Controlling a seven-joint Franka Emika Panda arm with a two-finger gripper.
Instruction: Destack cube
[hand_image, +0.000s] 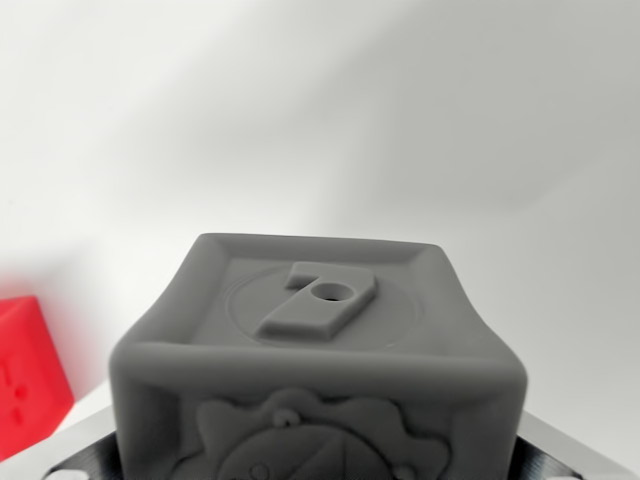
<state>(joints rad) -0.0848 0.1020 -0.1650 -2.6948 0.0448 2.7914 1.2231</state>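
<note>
Two cubes showed in the wrist view, and the grey cube (318, 350) took up about a third of it. It sat low and central, very close to the camera, with its top face tilted into sight. That face had a raised rim, a shallow circle inside it, and an embossed figure like a 7 with a small round hole through its upper part. The near side of the grey cube carried a moulded relief with a wavy, cog-like outline, cut off by the bottom edge. To either side of the grey cube's base, dark plates of the gripper (320, 465) reached in from the lower corners, pressed close against its flanks, so the pincer looked clenched on the grey cube, though the fingertips themselves were hidden. Left of the grey cube, well apart from it and blurred, a red cube (28, 372) rested on the white surface (330, 130), partly cut off by the frame. Behind the grey cube lay only that pale surface with soft shadows.
</note>
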